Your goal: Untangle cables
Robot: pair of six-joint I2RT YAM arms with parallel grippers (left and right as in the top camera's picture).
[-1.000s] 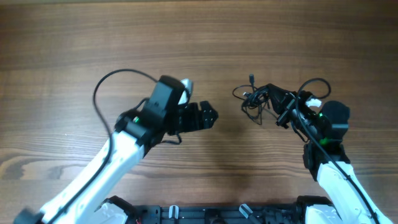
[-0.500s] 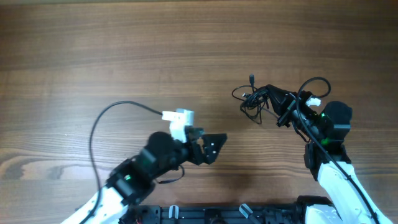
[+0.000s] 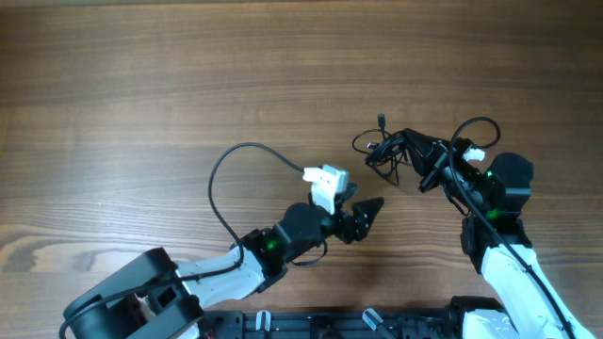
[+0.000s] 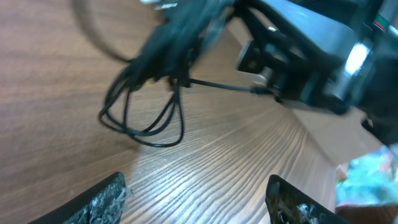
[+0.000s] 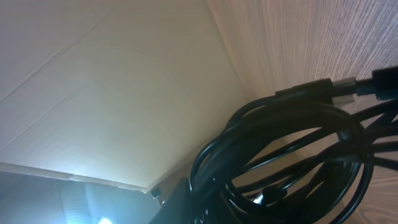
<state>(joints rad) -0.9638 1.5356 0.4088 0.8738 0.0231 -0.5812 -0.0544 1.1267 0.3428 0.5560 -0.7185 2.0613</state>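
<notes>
- The thin black cables, bunched in a small knot, sit right at the tip of the right gripper, on its left side as the overhead camera sees it.
- The right gripper is closed on that knot; its own camera shows the glossy cords packed close to the lens, so the fingers themselves are hidden there.
- From the knot, a few loose loops hang below the right gripper, in the air above the brown wood-grain table.
- One small plug end sticks out on the far side of the knot from the right gripper.
- The left gripper lies near the right gripper, lower and to its left, pointing toward it.
- Its worn black fingers stand wide apart and hold nothing.
</notes>
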